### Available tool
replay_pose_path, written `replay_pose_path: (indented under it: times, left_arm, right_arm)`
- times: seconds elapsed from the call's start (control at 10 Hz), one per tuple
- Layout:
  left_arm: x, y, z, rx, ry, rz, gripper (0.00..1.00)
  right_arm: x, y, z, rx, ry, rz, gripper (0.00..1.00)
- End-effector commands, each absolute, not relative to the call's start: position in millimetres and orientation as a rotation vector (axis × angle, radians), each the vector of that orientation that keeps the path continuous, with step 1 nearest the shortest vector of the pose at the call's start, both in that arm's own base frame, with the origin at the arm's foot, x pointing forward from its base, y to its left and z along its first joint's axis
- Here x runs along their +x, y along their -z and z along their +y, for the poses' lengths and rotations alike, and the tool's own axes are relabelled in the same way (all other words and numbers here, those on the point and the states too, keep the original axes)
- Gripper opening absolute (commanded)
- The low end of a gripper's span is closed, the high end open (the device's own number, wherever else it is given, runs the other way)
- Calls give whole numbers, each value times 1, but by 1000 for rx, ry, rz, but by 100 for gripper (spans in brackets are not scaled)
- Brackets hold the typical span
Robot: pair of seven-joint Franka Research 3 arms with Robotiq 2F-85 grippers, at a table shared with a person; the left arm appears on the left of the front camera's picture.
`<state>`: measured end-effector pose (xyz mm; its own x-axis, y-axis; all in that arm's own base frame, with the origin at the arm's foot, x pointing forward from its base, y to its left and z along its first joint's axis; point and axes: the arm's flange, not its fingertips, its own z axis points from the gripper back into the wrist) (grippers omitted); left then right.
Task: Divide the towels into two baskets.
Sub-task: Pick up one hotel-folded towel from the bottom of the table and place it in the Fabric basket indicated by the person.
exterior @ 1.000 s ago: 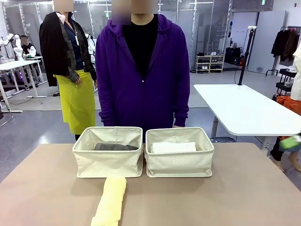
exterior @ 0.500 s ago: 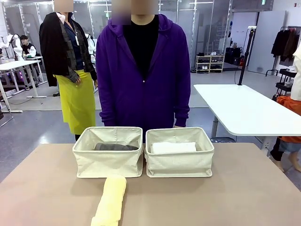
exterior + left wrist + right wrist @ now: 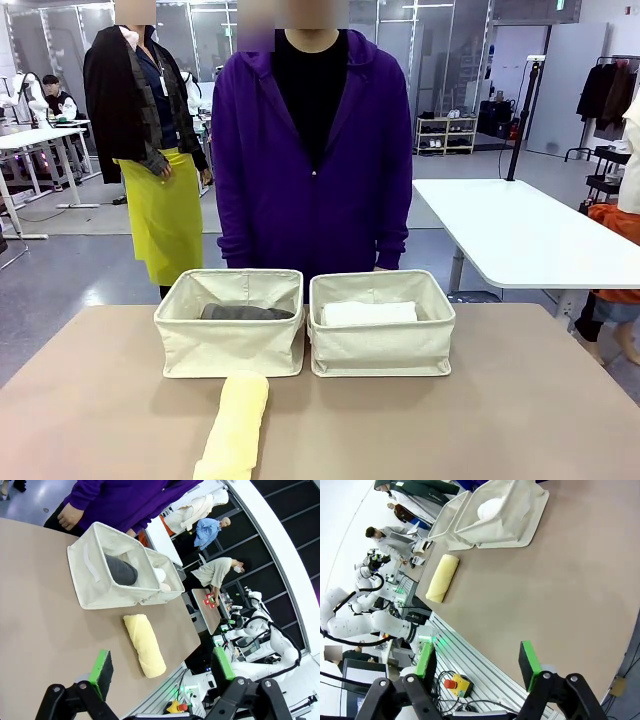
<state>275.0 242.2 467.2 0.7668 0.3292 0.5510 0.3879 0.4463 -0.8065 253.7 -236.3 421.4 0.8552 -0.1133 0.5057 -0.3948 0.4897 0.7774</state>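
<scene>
On the tan table, the pale yellow towel lay just ahead of the left hand, spread wide and empty. The right hand gaped empty too.

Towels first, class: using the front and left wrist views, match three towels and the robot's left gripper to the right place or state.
Column one:
1. dark grey towel
2. white towel
3. pale yellow towel
4. left gripper

Column two:
A. lying on the table, in no basket
B. open, holding nothing
C. inside the right basket
D. inside the left basket

Pairs: 1-D, 2-C, 3-A, 4-B
</scene>
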Motion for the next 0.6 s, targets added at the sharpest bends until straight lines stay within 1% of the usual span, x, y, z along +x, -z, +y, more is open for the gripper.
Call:
replay_pose_path:
  times: [0.0, 0.5]
  left_arm:
    - [272, -471, 243, -1152, 41, -739, 100]
    - [272, -471, 243, -1152, 41, -739, 100]
  right_arm:
    - [248, -424, -235, 1069, -186, -561, 83]
    - [248, -424, -235, 1069, -186, -561, 83]
